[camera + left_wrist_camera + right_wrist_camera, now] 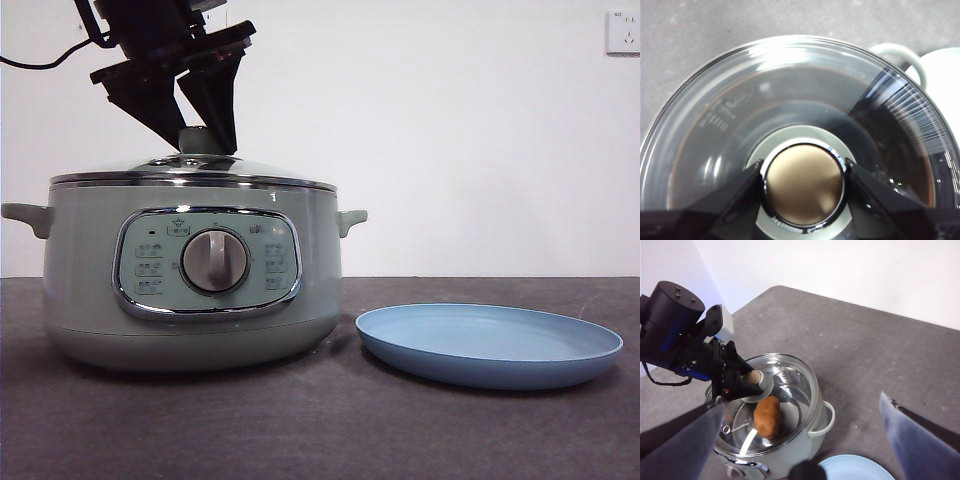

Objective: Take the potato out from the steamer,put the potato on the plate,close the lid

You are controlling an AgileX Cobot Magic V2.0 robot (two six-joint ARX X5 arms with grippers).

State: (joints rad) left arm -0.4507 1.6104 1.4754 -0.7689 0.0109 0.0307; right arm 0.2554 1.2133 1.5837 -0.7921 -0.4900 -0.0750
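The plate (pixel 489 344) lies empty on the dark tabletop (pixel 320 430), just beside the steamer (pixel 190 285). The lid (pixel 195 172) covers the steamer, the potato (pixel 767 416) visible inside through its glass. The left hand (pixel 803 184) pinches the lid's knob; the right hand (pixel 800 440) hangs spread wide, high above.

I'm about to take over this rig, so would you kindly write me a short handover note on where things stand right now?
Left gripper: jaws on either side of the lid's knob, touching it; lid sits on the steamer.
Right gripper: open, waiting high above the table, holding nothing.
Potato: inside the steamer, seen through the glass.
Plate: bare, beside the steamer.
Done: nothing yet.
Left: lift lid, move potato to plate, close lid.
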